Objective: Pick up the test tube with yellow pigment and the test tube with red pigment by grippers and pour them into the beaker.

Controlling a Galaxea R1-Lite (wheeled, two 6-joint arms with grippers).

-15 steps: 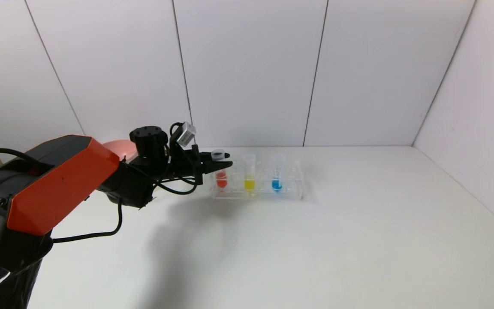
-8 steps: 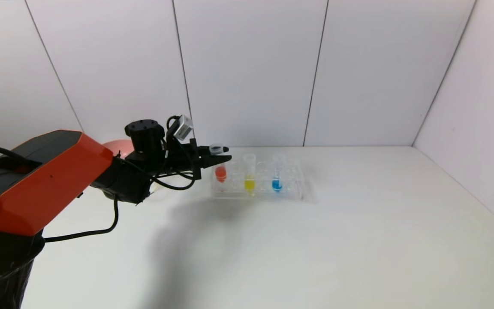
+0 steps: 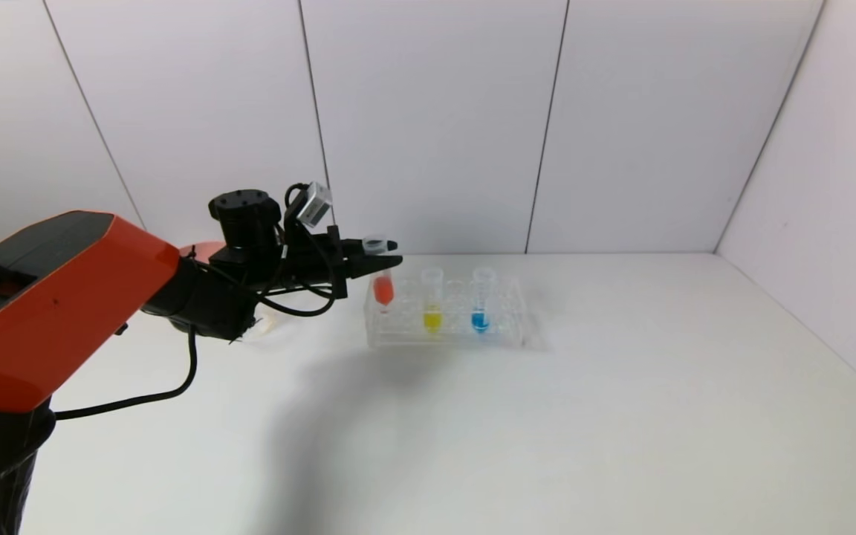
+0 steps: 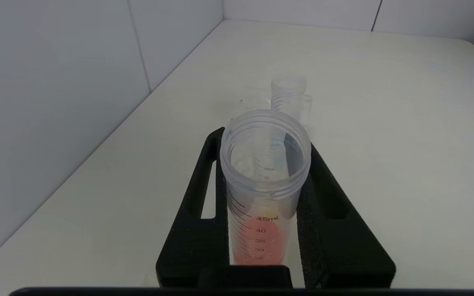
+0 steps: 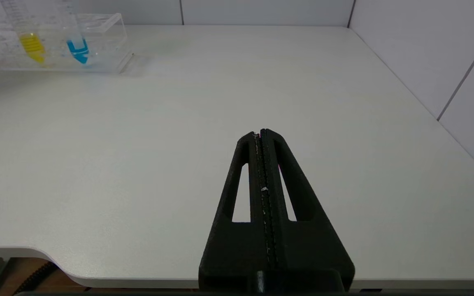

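Left gripper (image 3: 380, 256) of mine reaches out level from my orange-shelled arm toward 3 o'clock, fingers horizontal and clamped on the upper part of the test tube with red pigment (image 3: 383, 286). In the left wrist view the two black fingers (image 4: 198, 213) press the tube's sides just below its open mouth, and the orange-red liquid sits low in the tube (image 4: 261, 240). I hold the tube upright, with its pointed bottom hanging over the 9 o'clock end of the clear rack (image 3: 446, 338); whether the tip still sits inside a hole I cannot tell.

The test tube with yellow pigment (image 3: 432, 301) stands upright in the rack at the rack's middle, with the blue tube (image 3: 481, 301) just beside it toward 3 o'clock. The rack rests on the white table (image 3: 547, 416) at about 12 o'clock from me, near the back wall.

A pink bowl (image 3: 201, 249) peeps out behind my left arm at roughly 10 o'clock, mostly hidden. The beaker is not clearly visible to me.

My right gripper (image 5: 261, 135) is parked well above the near edge of the table around 4 o'clock, its fingers pressed together with nothing between them, pointing toward 12 o'clock, well apart from the rack.
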